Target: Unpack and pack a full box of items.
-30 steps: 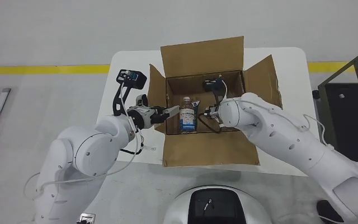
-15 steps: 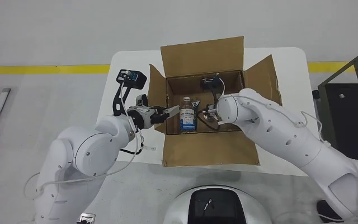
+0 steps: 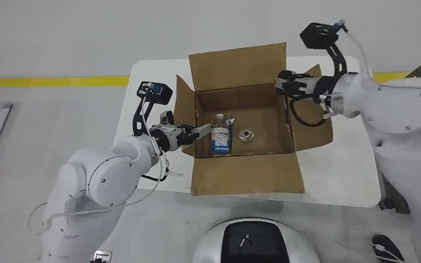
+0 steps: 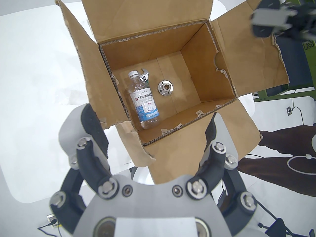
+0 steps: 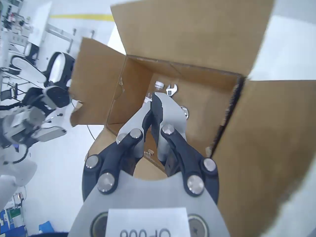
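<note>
White table (image 3: 150,73) carries an open cardboard box (image 3: 247,175), all four flaps folded outward. At the box's left rim, over the torn left flap (image 4: 81,57), sits the left gripper (image 3: 199,132). Its fingers are spread wide and hold nothing; whether they touch the cardboard I cannot tell. Just inside, along the left wall, a clear bottle (image 3: 221,137) with a white cap and a blue-and-white label lies on its side on the box floor. A small wrench (image 4: 145,75) lies beside the bottle's cap end, its head toward the far wall. To the right of the bottle, apart from it, a round metal flange (image 3: 247,135) lies flat near the middle of the floor. The right gripper (image 5: 153,107) hangs above the box's far right corner, its fingers pressed together with nothing between them.
</note>
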Motion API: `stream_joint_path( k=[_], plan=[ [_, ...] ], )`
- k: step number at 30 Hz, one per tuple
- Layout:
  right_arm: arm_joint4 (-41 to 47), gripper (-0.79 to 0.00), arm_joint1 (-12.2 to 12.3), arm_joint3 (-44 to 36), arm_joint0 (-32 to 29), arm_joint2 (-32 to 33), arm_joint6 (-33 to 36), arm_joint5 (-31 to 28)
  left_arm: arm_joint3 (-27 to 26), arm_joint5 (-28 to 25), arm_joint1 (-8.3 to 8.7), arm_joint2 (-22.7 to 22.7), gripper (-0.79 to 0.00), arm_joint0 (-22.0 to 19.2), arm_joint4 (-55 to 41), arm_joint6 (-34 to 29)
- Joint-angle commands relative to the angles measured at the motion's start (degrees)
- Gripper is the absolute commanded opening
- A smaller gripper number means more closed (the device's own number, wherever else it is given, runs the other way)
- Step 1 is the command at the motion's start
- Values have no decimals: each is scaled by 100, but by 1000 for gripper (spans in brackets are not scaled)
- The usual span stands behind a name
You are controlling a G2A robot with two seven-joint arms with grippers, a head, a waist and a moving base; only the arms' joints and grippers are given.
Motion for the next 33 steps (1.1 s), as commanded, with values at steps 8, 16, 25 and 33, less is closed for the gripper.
stream_joint_path(
  k=[8, 16, 25, 33],
  plan=[
    [552, -785, 231, -143, -1321, 2599, -195, -1426, 0, 0, 0, 0, 0, 0, 0, 0],
    [536, -785, 319, 349, -2071, 3404, -102, -1997, 0, 0, 0, 0, 0, 0, 0, 0],
    [536, -785, 319, 349, -2071, 3404, -102, -1997, 0, 0, 0, 0, 0, 0, 0, 0],
    [156, -785, 277, 135, -3046, 3044, -1152, -2182, 0, 0, 0, 0, 0, 0, 0, 0]
  ],
)
